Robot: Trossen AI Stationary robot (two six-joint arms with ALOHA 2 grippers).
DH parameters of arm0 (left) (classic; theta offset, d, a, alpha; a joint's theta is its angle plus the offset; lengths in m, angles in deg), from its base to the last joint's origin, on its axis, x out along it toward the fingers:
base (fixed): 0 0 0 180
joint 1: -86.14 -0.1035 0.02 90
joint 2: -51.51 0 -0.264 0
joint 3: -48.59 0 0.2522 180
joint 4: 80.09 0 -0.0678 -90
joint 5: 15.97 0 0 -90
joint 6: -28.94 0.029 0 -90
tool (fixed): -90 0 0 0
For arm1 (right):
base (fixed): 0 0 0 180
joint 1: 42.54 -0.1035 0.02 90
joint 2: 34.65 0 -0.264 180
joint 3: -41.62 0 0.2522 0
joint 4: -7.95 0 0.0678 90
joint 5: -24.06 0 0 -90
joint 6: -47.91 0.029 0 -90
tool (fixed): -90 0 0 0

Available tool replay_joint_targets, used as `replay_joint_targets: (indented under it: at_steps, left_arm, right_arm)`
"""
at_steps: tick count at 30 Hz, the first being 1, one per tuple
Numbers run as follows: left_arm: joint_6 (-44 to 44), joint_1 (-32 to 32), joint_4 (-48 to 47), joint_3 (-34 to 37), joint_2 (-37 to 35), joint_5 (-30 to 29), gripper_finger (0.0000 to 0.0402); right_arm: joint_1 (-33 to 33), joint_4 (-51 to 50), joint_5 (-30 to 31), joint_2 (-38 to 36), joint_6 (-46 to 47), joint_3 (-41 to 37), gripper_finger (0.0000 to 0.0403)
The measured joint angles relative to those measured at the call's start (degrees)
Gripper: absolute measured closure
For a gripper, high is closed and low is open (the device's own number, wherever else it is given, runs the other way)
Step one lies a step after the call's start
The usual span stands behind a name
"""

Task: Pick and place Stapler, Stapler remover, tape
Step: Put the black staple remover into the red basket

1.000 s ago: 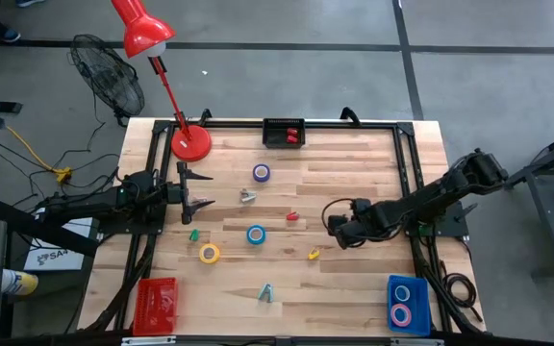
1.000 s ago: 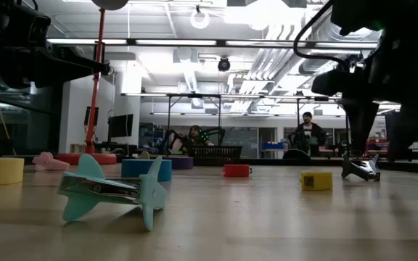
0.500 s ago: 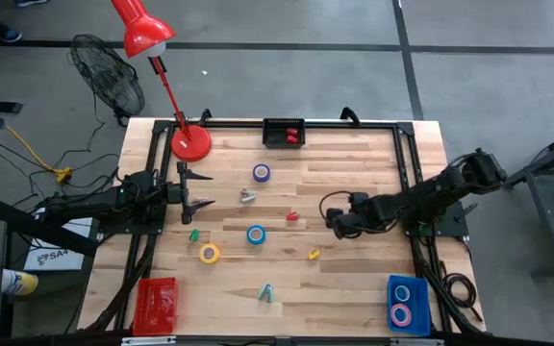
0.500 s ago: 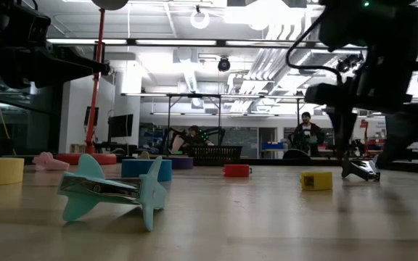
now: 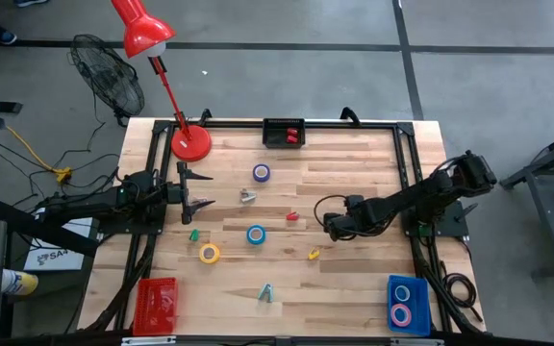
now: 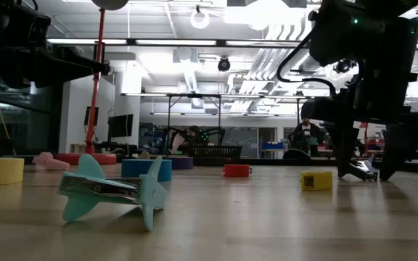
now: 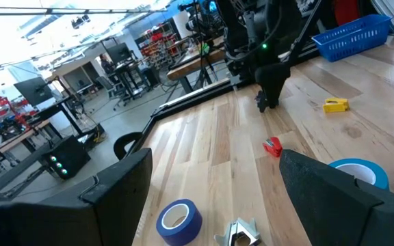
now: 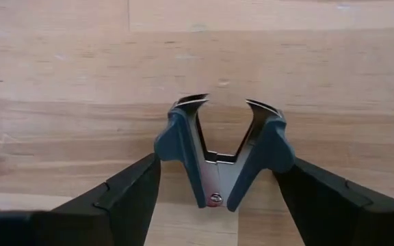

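blue-grey staple remover [image 8: 221,160]: light, stiff, sharp claws, likely slippery; grip across plastic wings. right gripper [image 8: 217,198] jaws wide around it, mid-table toward right edge.

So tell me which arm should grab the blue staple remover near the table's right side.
Right. The right gripper hangs open with the blue staple remover between its fingers, touching both. The left gripper waits open at the table's left edge, far from it.
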Motion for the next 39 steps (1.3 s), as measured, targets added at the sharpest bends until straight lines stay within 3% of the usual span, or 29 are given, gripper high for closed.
replay_joint_targets:
  at_steps: [22, 29, 34, 39]
  left_arm:
    - [0.0, 0.0, 0.0, 0.0, 0.0, 0.0, 0.0085]
    - [0.0, 0.0, 0.0, 0.0, 0.0, 0.0, 0.0085]
    - [-0.6, 0.0, 0.0, 0.0, 0.0, 0.1, 0.0085]
    - [-7.7, 0.0, 0.0, -0.8, 0.0, 1.2, 0.0085]
  right_arm:
    - [0.1, -2.8, -2.2, 0.2, -0.7, 0.4, 0.0319]
    - [0.1, -4.9, -3.6, 0.6, -5.0, 3.3, 0.0327]
    - [0.0, -3.4, -4.7, 0.3, -13.5, 6.9, 0.0327]
    - [0.3, -3.6, -3.5, 0.2, -24.1, 11.8, 0.0327]
